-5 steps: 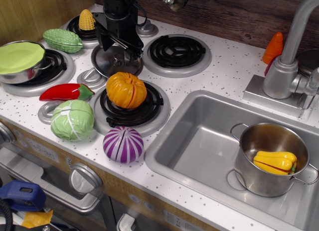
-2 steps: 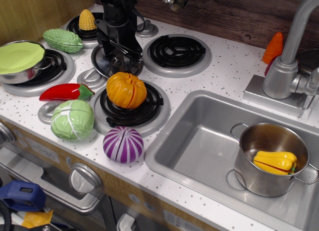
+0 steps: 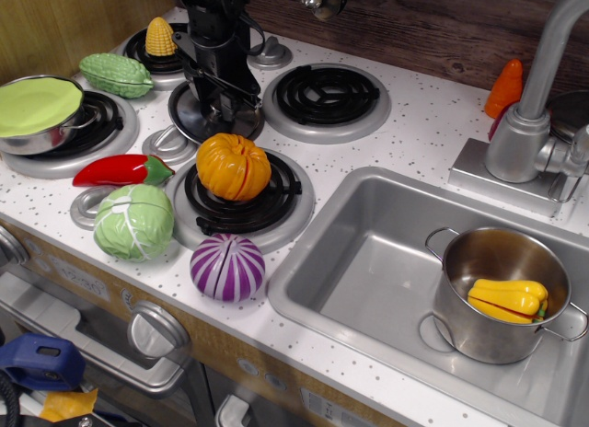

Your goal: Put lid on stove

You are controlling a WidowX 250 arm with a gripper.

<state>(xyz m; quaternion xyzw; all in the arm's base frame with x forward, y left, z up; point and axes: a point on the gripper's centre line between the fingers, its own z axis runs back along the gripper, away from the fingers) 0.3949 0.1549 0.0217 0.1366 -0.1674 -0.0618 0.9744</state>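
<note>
Lowered since a second ago, the end effector now sits down on the lid, where earlier it hung a little above with more of the steel disc showing. Nearest the camera, a purple onion lies on the white speckled stove just in front of the near burner, with a green cabbage to its left and a red pepper beyond that. An orange pumpkin sits on the near burner. To the right, a steel pot holding a yellow piece stands in the sink. Farther back, the lid lies flat on the stove between the burners, with the end effector's fingers around its middle; whether they pinch the knob I cannot tell. Corn stands on the far-left burner.
</note>
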